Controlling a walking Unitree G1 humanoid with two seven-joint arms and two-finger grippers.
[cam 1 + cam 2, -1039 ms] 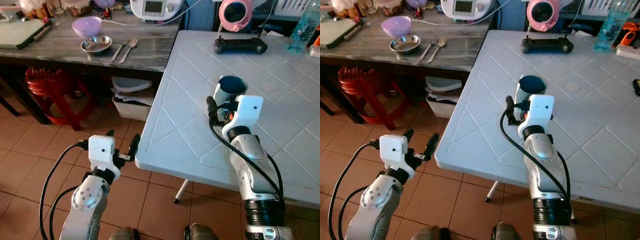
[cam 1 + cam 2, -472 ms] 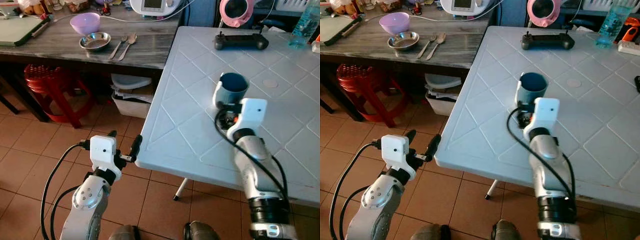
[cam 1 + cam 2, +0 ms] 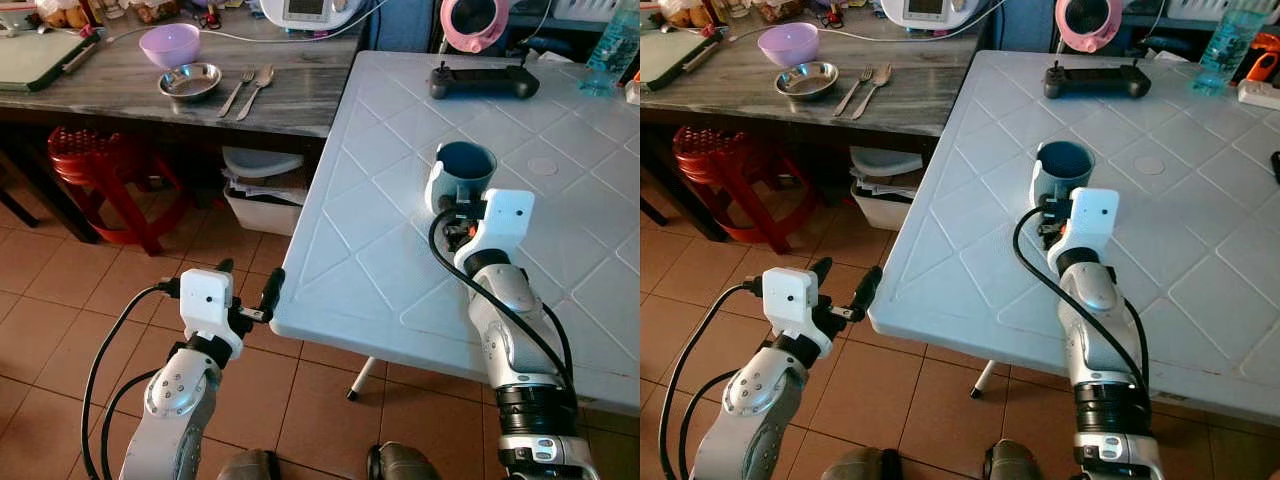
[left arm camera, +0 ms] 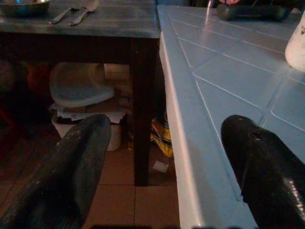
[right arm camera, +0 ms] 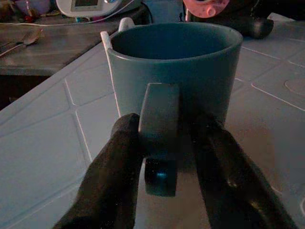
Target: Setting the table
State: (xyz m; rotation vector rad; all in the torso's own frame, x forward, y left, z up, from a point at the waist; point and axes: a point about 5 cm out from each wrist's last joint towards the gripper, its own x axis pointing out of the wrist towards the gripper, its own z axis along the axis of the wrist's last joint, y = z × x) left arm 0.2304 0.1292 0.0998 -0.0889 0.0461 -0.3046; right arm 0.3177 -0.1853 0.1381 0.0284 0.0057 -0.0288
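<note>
The blue ceramic mug (image 3: 1063,172) stood upright on the white plastic desk (image 3: 1200,200), toward its left-centre. The right gripper (image 5: 162,143) had its black fingers (image 5: 121,162) clenched on either side of the mug's handle, grasping it. The left gripper (image 3: 247,296) hovered off the desk's near left corner above the tiled floor (image 3: 60,300), fingers released and spread, holding nothing.

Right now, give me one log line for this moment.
right claw: shut on mug handle | mug: upright on white table | left claw: open, idle
</note>
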